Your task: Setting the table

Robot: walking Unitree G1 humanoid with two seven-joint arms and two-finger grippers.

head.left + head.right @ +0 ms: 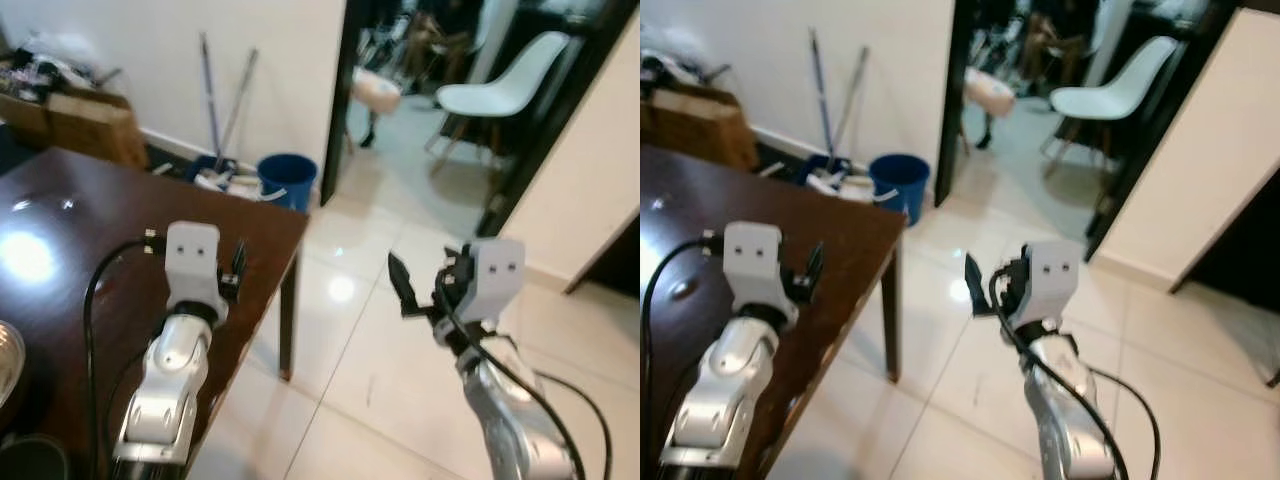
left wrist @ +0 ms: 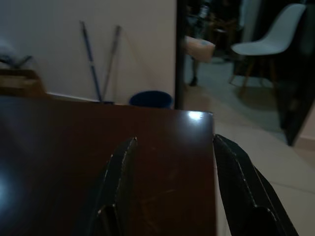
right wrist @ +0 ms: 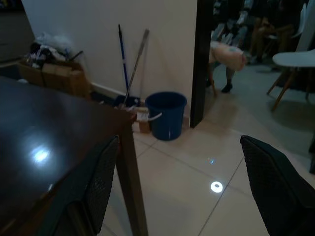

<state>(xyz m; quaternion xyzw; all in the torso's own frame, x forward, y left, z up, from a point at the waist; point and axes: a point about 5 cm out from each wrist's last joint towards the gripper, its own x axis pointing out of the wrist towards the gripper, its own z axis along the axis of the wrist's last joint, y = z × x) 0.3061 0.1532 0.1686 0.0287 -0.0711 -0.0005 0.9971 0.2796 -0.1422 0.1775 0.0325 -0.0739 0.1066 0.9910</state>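
A dark brown wooden table [image 1: 100,210] takes up the left of the head views, with its corner near the middle. My left gripper [image 1: 232,272] hovers just above the tabletop by that corner; in the left wrist view its fingers [image 2: 123,162] stand open with nothing between them. Over the tiled floor to the right of the table, my right gripper [image 1: 425,285] is held up, open and empty, as the right wrist view shows [image 3: 179,142]. A shiny metal dish [image 1: 5,360] and a dark round object [image 1: 30,455] sit on the table at the near left edge, both cut off.
A blue bucket [image 1: 287,178] stands on the floor beyond the table's corner, with mop and broom handles [image 1: 225,100] leaning on the wall. Cardboard boxes [image 1: 95,125] sit at the back left. Through the doorway are a white chair [image 1: 510,90] and a stool [image 1: 375,90].
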